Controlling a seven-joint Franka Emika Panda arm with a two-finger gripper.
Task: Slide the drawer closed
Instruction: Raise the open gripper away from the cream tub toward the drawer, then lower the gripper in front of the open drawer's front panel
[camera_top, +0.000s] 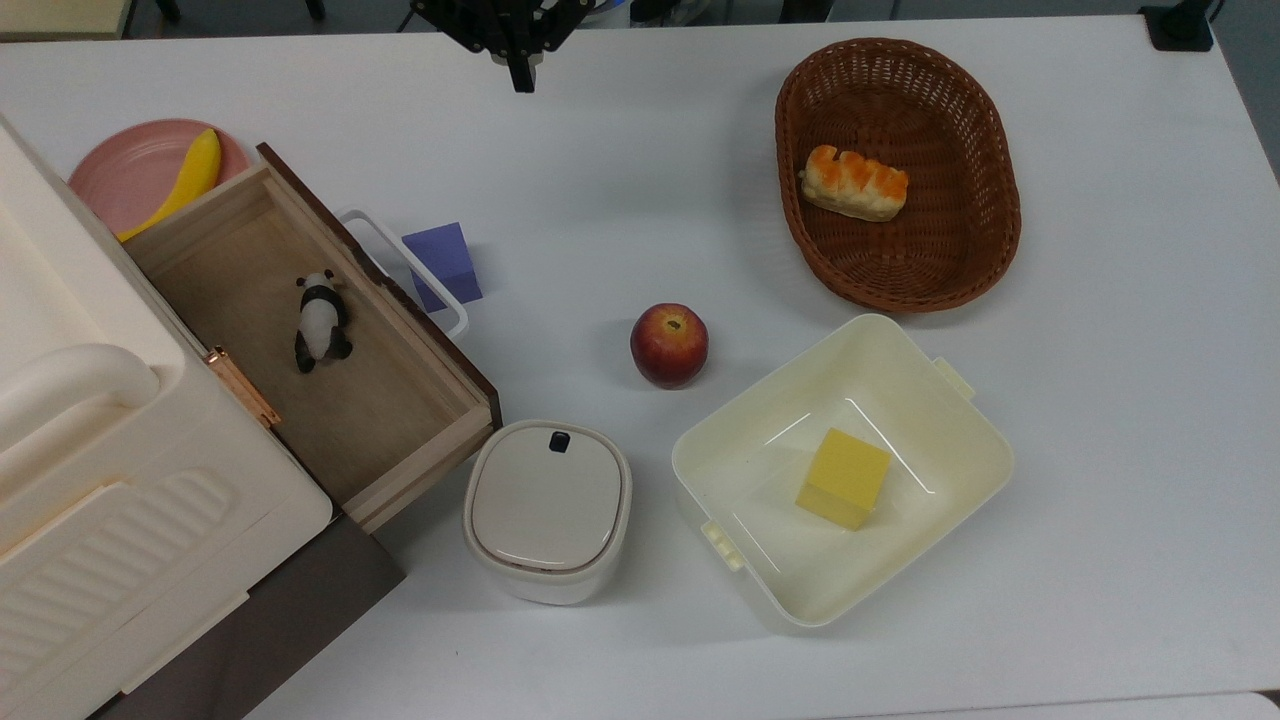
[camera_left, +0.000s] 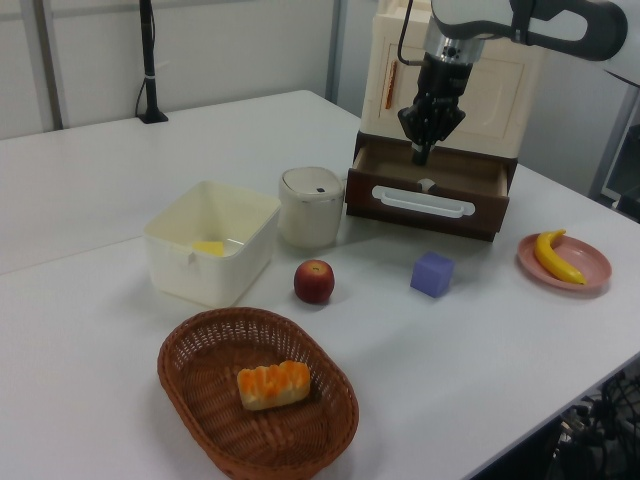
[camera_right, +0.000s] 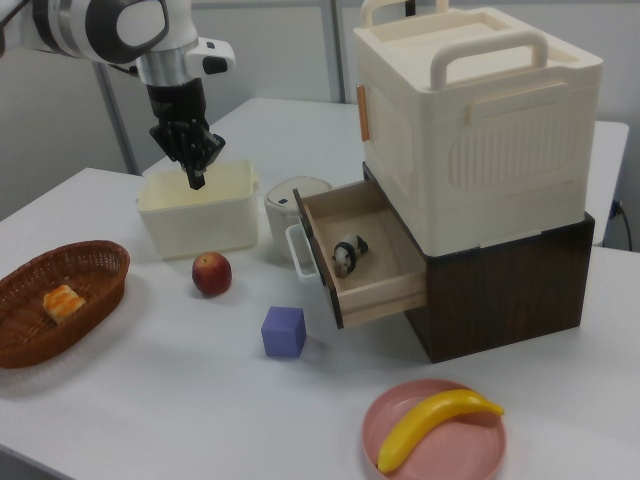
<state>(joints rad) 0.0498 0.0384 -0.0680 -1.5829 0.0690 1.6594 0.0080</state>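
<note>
Gripper (camera_right: 196, 180) fingers are pressed together, holding nothing, raised in the air and pointing down; in the top view it (camera_top: 521, 80) sits at the table's far edge, well apart from the drawer (camera_top: 300, 330).

At the table's left edge in the top view, the drawer stands pulled out of a dark cabinet base (camera_right: 510, 280) beneath a cream box with handles (camera_right: 480, 130). Its light-wood tray holds a small panda figure (camera_top: 321, 321), lying near the middle. The dark brown front panel carries a white loop handle (camera_top: 410, 270).

A purple cube (camera_top: 443, 264) sits just beside that handle, in front of the drawer. A white lidded container (camera_top: 548, 510) stands close to the drawer's near corner. An apple (camera_top: 669, 345) rests near the table's centre. An open cream tub (camera_top: 845, 470) holds a yellow block (camera_top: 843, 478). A brown wicker basket (camera_top: 985, 160) near the far right corner holds a piece of bread (camera_top: 853, 183). A pink plate (camera_top: 120, 180) behind the drawer carries a banana (camera_top: 185, 178).
</note>
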